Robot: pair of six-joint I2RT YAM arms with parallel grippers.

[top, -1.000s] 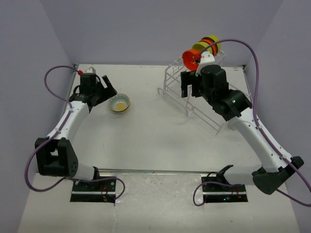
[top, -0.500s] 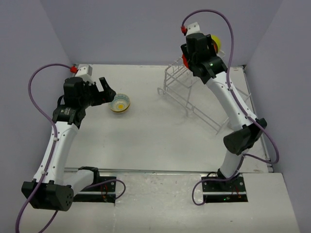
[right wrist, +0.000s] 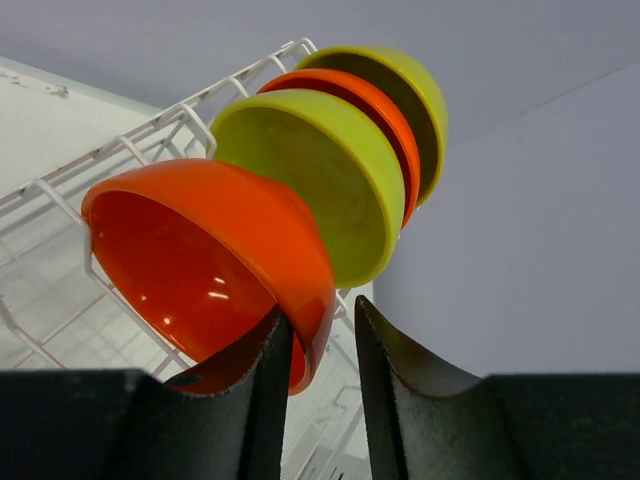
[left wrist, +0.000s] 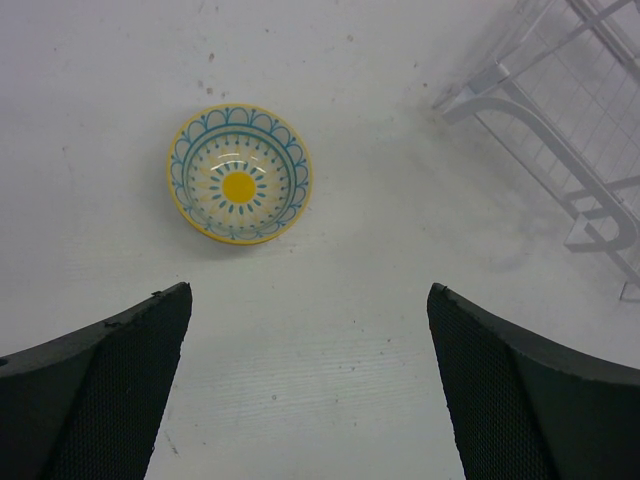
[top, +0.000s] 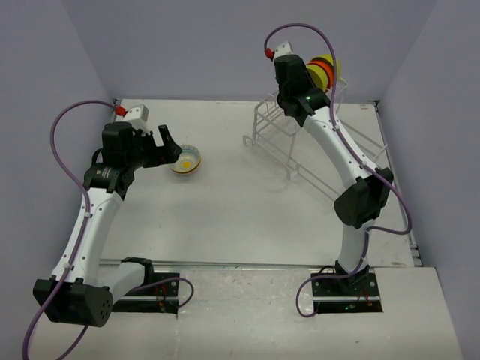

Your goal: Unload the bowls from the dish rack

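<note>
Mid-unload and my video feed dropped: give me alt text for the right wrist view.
The right claw straddles the rim of the front orange-red bowl; whether it pinches the rim is unclear. Behind it, a lime-green bowl, a second orange-red bowl and a yellow bowl stand on edge in a row in the white wire dish rack.

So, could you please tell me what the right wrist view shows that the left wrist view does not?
Only the right wrist view shows four bowls on edge in a row: front orange-red bowl, lime-green bowl, second orange-red bowl, yellow bowl, with the right pincer straddling the front rim. Only the left wrist view shows the flower-patterned bowl upright on the table, beyond the open left pincer. Both show the white dish rack.
</note>
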